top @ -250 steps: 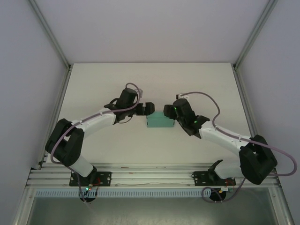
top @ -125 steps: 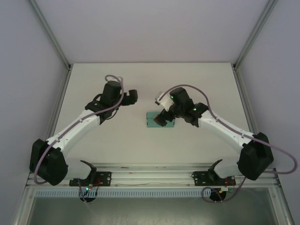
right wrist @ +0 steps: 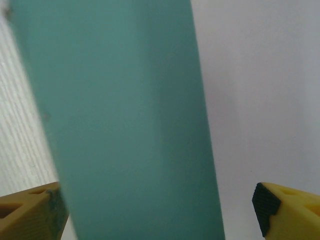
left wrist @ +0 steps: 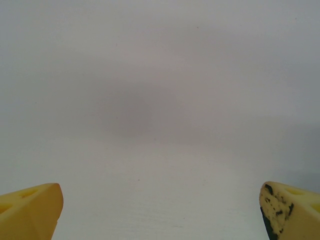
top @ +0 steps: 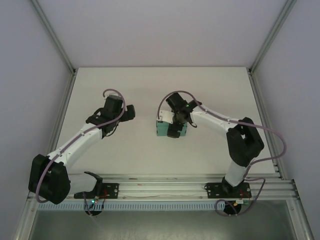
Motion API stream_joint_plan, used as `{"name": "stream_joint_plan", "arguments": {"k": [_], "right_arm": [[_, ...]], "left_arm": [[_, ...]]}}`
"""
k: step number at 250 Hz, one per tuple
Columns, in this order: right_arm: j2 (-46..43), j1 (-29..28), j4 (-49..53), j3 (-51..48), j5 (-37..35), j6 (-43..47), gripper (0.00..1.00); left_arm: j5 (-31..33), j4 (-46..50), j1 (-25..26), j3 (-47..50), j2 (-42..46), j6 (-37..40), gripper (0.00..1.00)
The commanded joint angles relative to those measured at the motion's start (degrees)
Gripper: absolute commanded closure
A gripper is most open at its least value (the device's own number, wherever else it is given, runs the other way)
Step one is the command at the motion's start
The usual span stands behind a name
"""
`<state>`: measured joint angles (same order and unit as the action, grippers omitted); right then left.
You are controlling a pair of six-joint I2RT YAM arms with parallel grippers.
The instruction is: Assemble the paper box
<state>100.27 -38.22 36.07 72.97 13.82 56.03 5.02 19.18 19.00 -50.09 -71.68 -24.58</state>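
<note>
Paper box (top: 161,129): teal card, flat rectangular, desk (top: 215,90) centre.
Right gripper (top: 174,131): over box, fingers wide, box between them, unclamped.
Left gripper (top: 131,112): left of box, apart, fingers wide, empty.
Step, judged: securing box.
Next: gentle squeeze, avoid crushing card.

You worked in a robot test cell, a lab setup and not a home. The bare white table (top: 150,160) was boxed in by plain white panels (top: 25,75) on aluminium profile posts (top: 52,35). The left arm (top: 75,142) and right arm (top: 242,142) were bolted to a slotted aluminium rail (top: 160,187) at the near edge, with exposed cabling (top: 111,91).
</note>
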Motion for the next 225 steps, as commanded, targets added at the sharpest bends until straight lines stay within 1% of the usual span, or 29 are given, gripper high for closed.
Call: {"name": "stream_joint_plan", "arguments": {"k": [1, 11, 27, 46, 61, 77, 103, 140, 162, 184, 225], "right_arm": [[1.72, -0.75, 1.36, 1.84, -4.07, 2.03, 0.10], [2.40, -0.97, 1.36, 1.98, -4.70, 1.89, 0.14], [3.15, -1.57, 0.74, 1.79, -6.53, 1.71, 0.14], [3.35, -2.26, -1.30, 0.98, -9.26, 1.37, 0.18], [3.27, -2.76, -4.03, 0.06, -11.81, 1.11, 0.24], [3.18, -3.28, -6.98, -0.95, -14.52, 1.27, 0.36], [3.48, -3.88, -8.82, -1.30, -17.21, 1.75, 0.39], [4.05, -5.09, -14.15, -2.36, -23.10, 2.83, 0.49], [4.67, -5.86, -17.65, -3.11, -26.83, 4.42, 0.49], [5.68, -6.17, -19.60, -3.10, -28.70, 4.68, 0.48], [6.85, -6.92, -18.81, -3.16, -29.80, 4.57, 0.33]], "left_arm": [[1.49, 1.17, -0.61, 0.51, 0.94, -0.91, 0.00], [1.52, 1.12, -0.60, 0.53, 0.75, -0.90, 0.00], [1.34, 1.21, -0.62, 0.59, 0.55, -0.91, 0.00], [1.40, 1.21, -0.56, 0.70, 0.48, -0.89, 0.00], [1.47, 1.39, -0.68, 0.76, 0.57, -0.95, 0.00], [1.79, 1.56, -0.68, 0.95, 0.74, -1.08, 0.00], [1.95, 1.65, -0.68, 1.40, 1.40, -0.99, 0.00], [2.37, 1.81, -0.71, 2.30, 2.81, -1.06, 0.00], [2.30, 1.58, -0.67, 2.93, 3.68, -1.08, 0.00], [2.33, 1.57, -0.66, 3.49, 4.42, -1.06, 0.00], [2.45, 1.66, -0.69, 4.25, 5.40, -1.12, 0.00]]}}
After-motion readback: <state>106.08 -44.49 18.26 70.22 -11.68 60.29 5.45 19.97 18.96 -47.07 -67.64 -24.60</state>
